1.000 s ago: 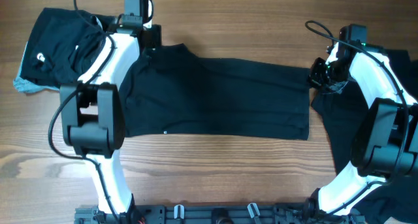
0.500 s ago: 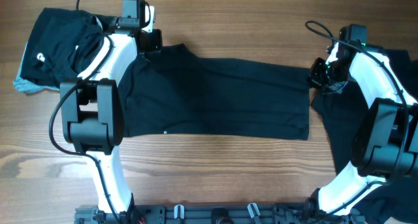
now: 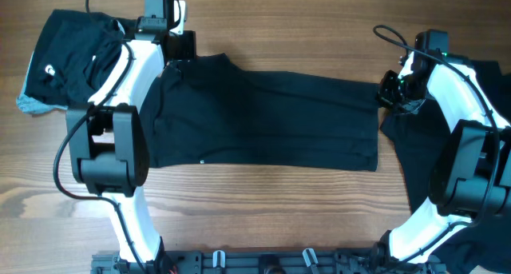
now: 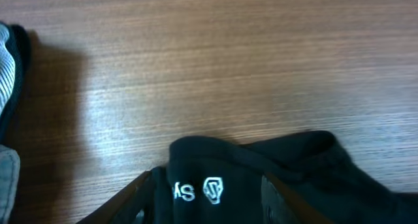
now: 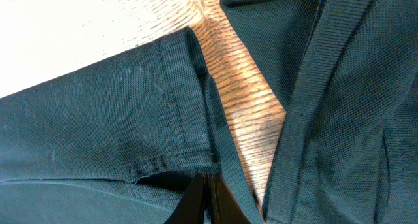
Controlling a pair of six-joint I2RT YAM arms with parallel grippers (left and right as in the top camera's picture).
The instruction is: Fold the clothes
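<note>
A black T-shirt (image 3: pixel 263 118) lies flat across the middle of the table, folded into a long band. My left gripper (image 3: pixel 180 53) is at its top-left corner. In the left wrist view my left gripper (image 4: pixel 209 185) is open, with a raised bunch of the black shirt (image 4: pixel 294 165) bearing a small white logo (image 4: pixel 213 189) between its fingers. My right gripper (image 3: pixel 390 92) is at the shirt's right edge. In the right wrist view my right gripper (image 5: pixel 208 183) is shut on the hemmed edge of the shirt (image 5: pixel 98 119).
A crumpled pile of black clothes (image 3: pixel 68 54) with a white logo and a pale blue-grey edge (image 3: pixel 28 105) lies at the top left. Another black shirt (image 3: pixel 479 138) lies at the far right, and in the right wrist view it (image 5: pixel 353 87) is just beside the held hem.
My left gripper has barely moved at the shirt's top-left corner. The right arm and the shirt have not visibly moved.
</note>
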